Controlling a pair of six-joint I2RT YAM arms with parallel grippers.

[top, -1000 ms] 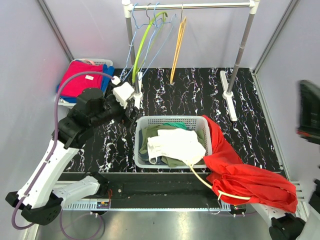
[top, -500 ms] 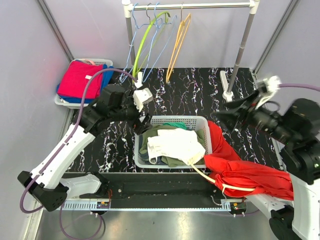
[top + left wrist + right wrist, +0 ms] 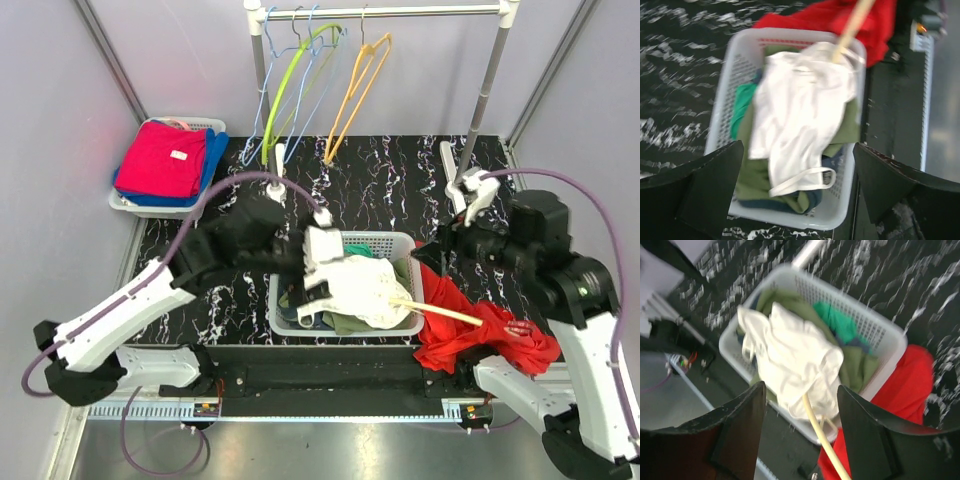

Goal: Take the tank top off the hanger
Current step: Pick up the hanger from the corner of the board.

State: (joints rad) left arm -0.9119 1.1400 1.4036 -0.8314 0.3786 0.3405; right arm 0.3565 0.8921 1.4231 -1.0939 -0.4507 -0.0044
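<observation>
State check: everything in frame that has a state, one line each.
left tool: open, over the basket, holding nothing
right tool: open, holding nothing
tank top: crumpled in the basket, hanger partly inside it
hanger: off the rail, one end on the white garment
basket: full of clothes
orange hanger: on the rail, empty

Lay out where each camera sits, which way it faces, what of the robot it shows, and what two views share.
Top external: above and behind the bases, looking down on the black marbled table; left arm and right arm show.
Left wrist: looking down into the white plastic mesh basket; its dark fingers frame it.
Right wrist: slanting down at that basket; its dark fingers show.
Shared: both wrist views hold the white tank top and cream hanger.
</observation>
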